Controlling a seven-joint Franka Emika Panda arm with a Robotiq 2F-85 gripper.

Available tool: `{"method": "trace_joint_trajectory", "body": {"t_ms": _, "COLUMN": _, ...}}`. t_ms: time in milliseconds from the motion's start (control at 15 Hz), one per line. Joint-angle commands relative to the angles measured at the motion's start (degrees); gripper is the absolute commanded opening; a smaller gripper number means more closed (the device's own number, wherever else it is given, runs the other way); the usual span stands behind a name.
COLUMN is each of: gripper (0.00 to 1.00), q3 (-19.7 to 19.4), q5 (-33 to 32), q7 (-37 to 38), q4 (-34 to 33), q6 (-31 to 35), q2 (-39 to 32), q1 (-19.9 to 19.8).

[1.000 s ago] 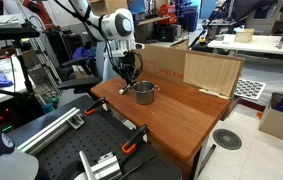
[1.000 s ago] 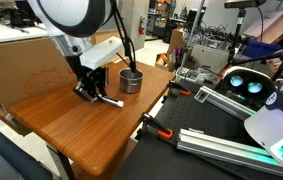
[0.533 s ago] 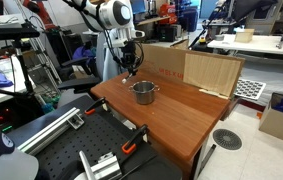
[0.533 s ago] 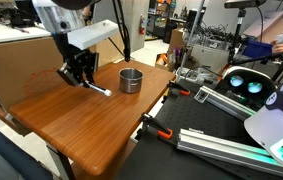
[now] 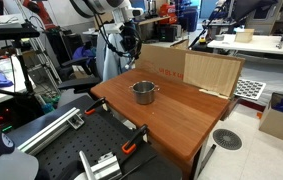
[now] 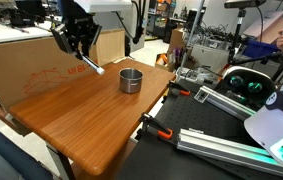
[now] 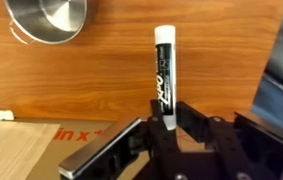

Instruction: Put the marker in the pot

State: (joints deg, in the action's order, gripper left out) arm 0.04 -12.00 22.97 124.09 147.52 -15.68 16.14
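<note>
My gripper (image 7: 162,118) is shut on the marker (image 7: 163,70), a dark stick with a white cap end and light lettering that points away from the jaws. In an exterior view the gripper (image 6: 78,40) holds the marker (image 6: 93,66) high above the wooden table, up and to the side of the pot (image 6: 130,80). In an exterior view the gripper (image 5: 129,40) hangs well above the silver pot (image 5: 144,92). The pot also shows at the top left of the wrist view (image 7: 47,20), standing upright on the table with nothing seen in it.
A cardboard box (image 5: 186,68) stands along the back of the wooden table (image 5: 176,115). Its brown printed side shows in an exterior view (image 6: 21,75). Orange-handled clamps (image 6: 156,130) grip the table edge. Lab benches and equipment surround the table.
My gripper has risen from the tabletop with the marker in it, from beside the pot to high above the table. The pot has not moved.
</note>
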Motion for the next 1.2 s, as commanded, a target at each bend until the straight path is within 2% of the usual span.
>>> {"method": "trace_joint_trajectory", "body": {"t_ms": 0, "gripper": 0.06, "q3": -0.47, "q5": -0.47, "q7": 2.84, "q4": 7.25, "q6": 8.12, "q2": 5.24, "q1": -2.11}}
{"method": "trace_joint_trajectory", "body": {"t_ms": 467, "gripper": 0.06, "q3": -1.91, "q5": 2.50, "q7": 6.57, "q4": 14.67, "q6": 14.50, "q2": 8.60, "q1": -7.14}}
{"method": "trace_joint_trajectory", "body": {"t_ms": 1133, "gripper": 0.06, "q3": -8.06, "q5": -6.95, "q7": 18.69, "q4": 17.36, "q6": 16.41, "q2": 7.94, "q1": -6.56}}
